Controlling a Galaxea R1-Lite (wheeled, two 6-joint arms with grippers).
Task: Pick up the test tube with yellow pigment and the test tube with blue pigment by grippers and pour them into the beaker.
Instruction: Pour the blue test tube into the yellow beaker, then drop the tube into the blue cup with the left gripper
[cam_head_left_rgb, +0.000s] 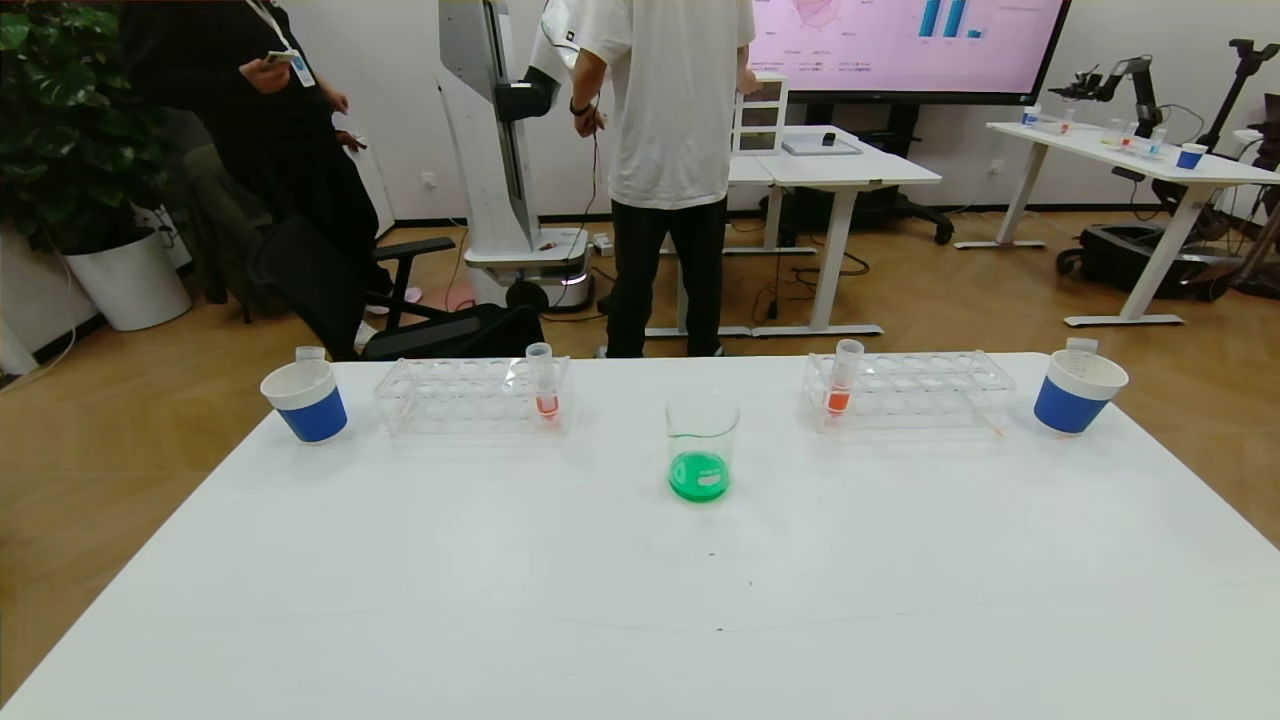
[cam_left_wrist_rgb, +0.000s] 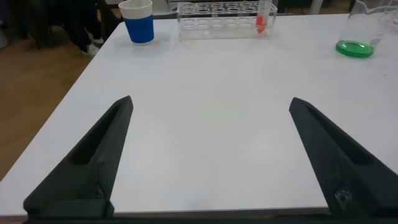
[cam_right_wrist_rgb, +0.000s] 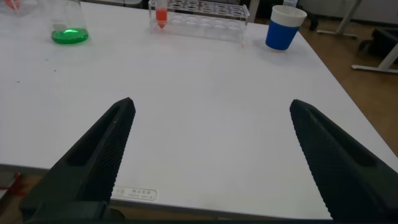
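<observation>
left gripper (cam_left_wrist_rgb: 208, 155): jaws spread wide, holding nothing, low over the near table edge on the left side; not in the head view.
right gripper (cam_right_wrist_rgb: 208, 155): same, wide apart, nothing held, pulled back near the right front edge.
table (cam_head_left_rgb: 640, 600): white, bare between the grippers and the glassware.
beaker (cam_head_left_rgb: 702, 446): centre, upright, green liquid in the bottom, so both pours look done.
yellow and blue tubes: none with yellow or blue liquid visible; a clear tube stands in each paper cup, left cup (cam_head_left_rgb: 305, 400) and right cup (cam_head_left_rgb: 1078, 391), contents can't tell.
racks: left rack (cam_head_left_rgb: 472, 395) and right rack (cam_head_left_rgb: 908, 390) each hold one orange-red tube; leave those.
step: judged finished or parking; keep both arms low, back, clear of the beaker.
</observation>
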